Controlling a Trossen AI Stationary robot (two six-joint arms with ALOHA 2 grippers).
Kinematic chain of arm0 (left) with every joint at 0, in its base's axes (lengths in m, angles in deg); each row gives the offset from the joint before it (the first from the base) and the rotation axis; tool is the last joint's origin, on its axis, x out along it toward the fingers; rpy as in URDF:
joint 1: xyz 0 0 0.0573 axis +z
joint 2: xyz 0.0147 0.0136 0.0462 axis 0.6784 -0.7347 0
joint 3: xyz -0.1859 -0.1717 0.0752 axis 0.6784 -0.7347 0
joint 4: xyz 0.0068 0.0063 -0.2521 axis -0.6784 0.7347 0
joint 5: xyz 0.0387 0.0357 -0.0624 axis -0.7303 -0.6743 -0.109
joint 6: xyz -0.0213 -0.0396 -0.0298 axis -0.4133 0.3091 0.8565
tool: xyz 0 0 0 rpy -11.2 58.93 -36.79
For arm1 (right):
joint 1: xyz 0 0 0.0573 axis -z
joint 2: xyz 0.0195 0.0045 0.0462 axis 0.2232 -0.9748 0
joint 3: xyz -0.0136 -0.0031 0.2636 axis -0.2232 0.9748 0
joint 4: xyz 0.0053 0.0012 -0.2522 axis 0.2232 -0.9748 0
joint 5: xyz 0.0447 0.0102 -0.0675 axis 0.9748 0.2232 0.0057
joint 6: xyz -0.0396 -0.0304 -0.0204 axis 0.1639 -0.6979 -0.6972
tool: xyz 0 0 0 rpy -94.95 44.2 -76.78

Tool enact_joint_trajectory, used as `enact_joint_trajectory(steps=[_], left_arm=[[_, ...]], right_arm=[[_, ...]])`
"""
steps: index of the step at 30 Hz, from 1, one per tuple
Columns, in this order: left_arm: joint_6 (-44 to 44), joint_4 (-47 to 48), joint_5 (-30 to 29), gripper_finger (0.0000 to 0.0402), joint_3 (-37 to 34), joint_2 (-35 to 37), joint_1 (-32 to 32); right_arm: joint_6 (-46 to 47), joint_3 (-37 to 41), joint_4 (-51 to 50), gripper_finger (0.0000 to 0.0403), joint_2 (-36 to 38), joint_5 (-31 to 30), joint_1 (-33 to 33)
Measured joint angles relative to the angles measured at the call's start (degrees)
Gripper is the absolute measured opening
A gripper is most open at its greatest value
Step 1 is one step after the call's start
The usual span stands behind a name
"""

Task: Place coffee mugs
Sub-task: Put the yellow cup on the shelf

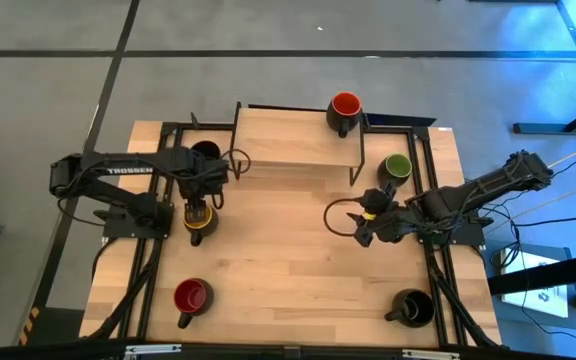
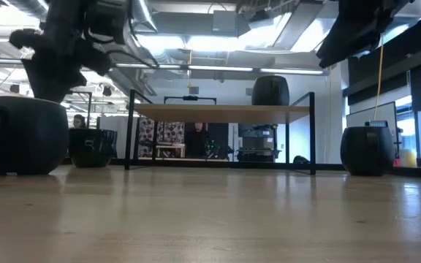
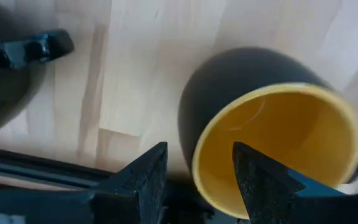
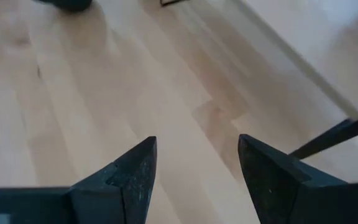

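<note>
The yellow-inside mug (image 1: 199,228) (image 3: 272,124) stands on the table left of centre. My left gripper (image 1: 198,212) (image 3: 197,149) is right above it, open. One finger is over the mug's yellow hollow and the other is outside its black wall, and I see no touch. My right gripper (image 1: 361,228) (image 4: 197,174) hangs open over bare wood right of centre. A red-inside mug (image 1: 345,110) (image 2: 269,89) stands on the shelf. On the table stand the green-inside mug (image 1: 396,168), a black mug (image 1: 206,152), a red-inside mug (image 1: 193,297) and a second black mug (image 1: 413,307).
A low wooden shelf (image 1: 293,138) on a black wire frame stands at the table's far middle. The black table frame (image 1: 423,180) runs along the left and right sides. Bare wood lies between the two grippers and toward the near edge.
</note>
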State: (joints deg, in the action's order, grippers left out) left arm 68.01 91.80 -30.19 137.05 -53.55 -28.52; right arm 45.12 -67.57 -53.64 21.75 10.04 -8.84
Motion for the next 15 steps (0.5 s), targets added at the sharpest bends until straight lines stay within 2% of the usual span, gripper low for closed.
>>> enact_joint_trajectory(steps=[9, 15], left_arm=[[1.73, -5.83, 0.67, 0.0172, -4.71, -0.07, 0.04], [1.60, -6.98, -0.27, 0.0122, -4.75, -0.07, 0.04]], right_arm=[[0.00, 0.00, 0.03, 0.0214, -0.42, -2.73, 0.00], [-0.02, 0.00, -0.08, 0.0214, -0.42, -3.77, 0.00]])
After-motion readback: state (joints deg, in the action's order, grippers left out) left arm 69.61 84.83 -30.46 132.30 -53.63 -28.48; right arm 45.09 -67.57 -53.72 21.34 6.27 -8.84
